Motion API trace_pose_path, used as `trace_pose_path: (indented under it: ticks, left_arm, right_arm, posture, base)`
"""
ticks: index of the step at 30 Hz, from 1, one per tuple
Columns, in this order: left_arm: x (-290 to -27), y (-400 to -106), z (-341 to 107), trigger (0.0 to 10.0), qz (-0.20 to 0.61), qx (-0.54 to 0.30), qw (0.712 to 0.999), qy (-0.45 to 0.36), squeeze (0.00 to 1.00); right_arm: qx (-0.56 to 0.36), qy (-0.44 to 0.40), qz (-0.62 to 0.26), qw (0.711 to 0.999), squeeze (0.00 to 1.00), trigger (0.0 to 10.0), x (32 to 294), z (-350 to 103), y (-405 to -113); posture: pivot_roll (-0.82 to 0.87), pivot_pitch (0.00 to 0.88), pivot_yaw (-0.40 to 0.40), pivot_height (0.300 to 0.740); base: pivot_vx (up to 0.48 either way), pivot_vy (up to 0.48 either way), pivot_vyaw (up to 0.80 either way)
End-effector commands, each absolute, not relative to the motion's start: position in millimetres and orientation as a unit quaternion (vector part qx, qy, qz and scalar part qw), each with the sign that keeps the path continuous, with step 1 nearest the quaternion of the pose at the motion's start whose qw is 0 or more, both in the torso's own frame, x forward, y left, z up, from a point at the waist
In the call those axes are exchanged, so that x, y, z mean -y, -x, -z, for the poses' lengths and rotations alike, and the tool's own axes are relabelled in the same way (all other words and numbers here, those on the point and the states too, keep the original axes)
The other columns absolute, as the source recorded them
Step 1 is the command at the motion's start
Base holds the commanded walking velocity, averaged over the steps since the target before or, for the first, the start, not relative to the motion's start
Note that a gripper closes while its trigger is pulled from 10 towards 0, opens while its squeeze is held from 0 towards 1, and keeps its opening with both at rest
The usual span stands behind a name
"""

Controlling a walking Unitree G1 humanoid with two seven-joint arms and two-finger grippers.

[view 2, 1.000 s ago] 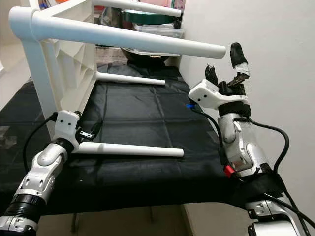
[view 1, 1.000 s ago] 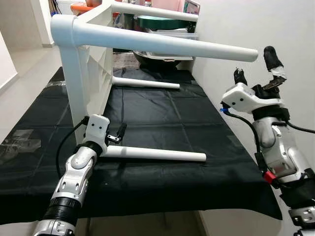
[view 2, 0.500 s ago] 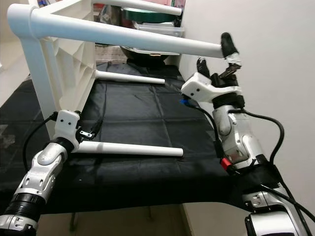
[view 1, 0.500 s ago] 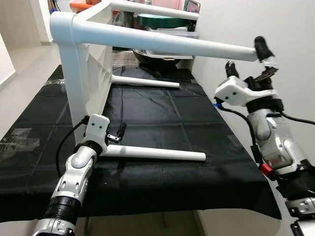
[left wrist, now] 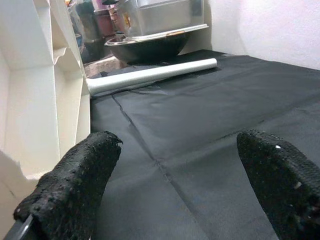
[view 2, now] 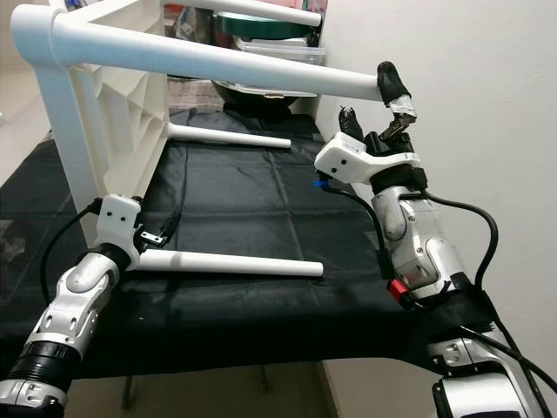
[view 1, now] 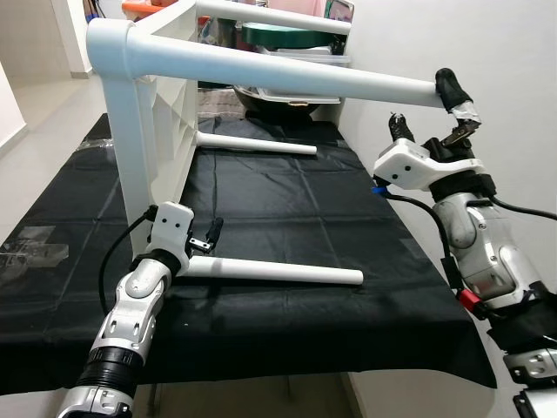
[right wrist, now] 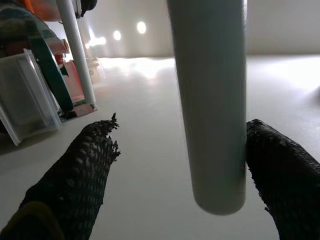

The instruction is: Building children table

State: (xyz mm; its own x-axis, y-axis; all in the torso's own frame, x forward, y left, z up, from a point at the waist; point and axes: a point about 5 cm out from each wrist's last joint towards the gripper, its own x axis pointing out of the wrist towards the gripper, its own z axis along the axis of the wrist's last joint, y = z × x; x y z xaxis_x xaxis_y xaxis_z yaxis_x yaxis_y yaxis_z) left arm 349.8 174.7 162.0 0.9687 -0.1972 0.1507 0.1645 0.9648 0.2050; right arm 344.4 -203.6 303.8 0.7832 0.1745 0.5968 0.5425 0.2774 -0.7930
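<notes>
A white children's table [view 1: 161, 104] lay tipped on its side on a work surface draped in black cloth [view 1: 278, 209], its ribbed top standing upright and its legs running level toward the white wall [view 1: 487, 70]. The right gripper [view 1: 424, 108] was raised at the free end of the near upper leg [view 1: 287, 77], its black fingers [right wrist: 75, 185] spread on either side of the tube; one fingertip pressed against the tip of the leg, while the other stood clear of it. Down at the front, the left gripper [view 1: 207, 237] sat at the base of the near lower leg [view 1: 274, 273], which lay along the cloth. From the head camera its hold there could not be judged, but the left wrist view showed the two pads [left wrist: 70, 190] set wide apart over bare cloth. The far lower leg [view 1: 257, 146] also rested on the cloth. Behind the table, a dark basin [left wrist: 150, 47] and what appeared to be plastic storage boxes [view 2: 278, 54] were stacked against the wall.
</notes>
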Motion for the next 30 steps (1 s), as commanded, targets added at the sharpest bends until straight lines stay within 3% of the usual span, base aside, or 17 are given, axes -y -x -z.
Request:
trace_pose_path:
  ticks: [1,2,4,6,8,9,10,11,30]
  left_arm:
    - [-179,-351,-164,10.0,0.083,0.086,0.987,-0.109,0.0]
    - [-179,-351,-163,10.0,0.083,0.086,0.987,-0.108,0.0]
    - [-178,-350,-163,10.0,0.084,0.085,0.987,-0.108,0.0]
    - [-178,-350,-161,10.0,0.083,0.083,0.987,-0.108,0.0]
    - [-179,-350,-160,10.0,0.083,0.082,0.987,-0.108,0.0]
    - [-179,-350,-159,10.0,0.082,0.08,0.987,-0.109,0.0]
    - [-180,-349,-159,10.0,0.081,0.08,0.987,-0.109,0.0]
    - [-181,-349,-159,10.0,0.08,0.079,0.988,-0.11,0.0]
    - [-194,-349,-157,10.0,0.063,0.073,0.988,-0.117,0.0]
  right_arm:
    - [0.309,0.59,0.118,0.737,0.0,10.0,201,-307,-346]
    - [0.31,0.592,0.118,0.735,0.0,7.1,202,-309,-347]
    - [0.31,0.593,0.118,0.734,0.0,7.1,202,-310,-347]
    - [0.31,0.594,0.118,0.732,0.0,3.9,202,-311,-348]
    - [0.31,0.595,0.118,0.732,0.0,3.9,202,-312,-348]
    - [0.31,0.596,0.118,0.731,0.0,0.8,202,-312,-348]
    - [0.31,0.596,0.118,0.731,0.0,0.8,202,-312,-349]
    - [0.309,0.597,0.116,0.731,0.0,0.0,202,-311,-349]
    - [0.291,0.607,0.111,0.731,0.0,0.0,208,-311,-354]
  posture:
    - [0.07,0.0,-0.116,0.74]
    - [0.07,0.0,-0.116,0.74]
    - [0.07,0.0,-0.116,0.74]
    - [0.07,0.0,-0.117,0.74]
    - [0.07,0.0,-0.117,0.74]
    - [0.07,0.0,-0.117,0.74]
    - [0.07,0.0,-0.117,0.74]
    - [0.07,0.0,-0.119,0.74]
    - [0.07,0.0,-0.119,0.74]
  base:
    - [0.0,0.0,0.0]
    - [0.0,0.0,0.0]
    - [0.0,0.0,0.0]
    - [0.0,0.0,0.0]
    - [0.0,0.0,0.0]
    - [0.0,0.0,0.0]
    - [0.0,0.0,0.0]
    - [0.0,0.0,0.0]
    - [0.0,0.0,0.0]
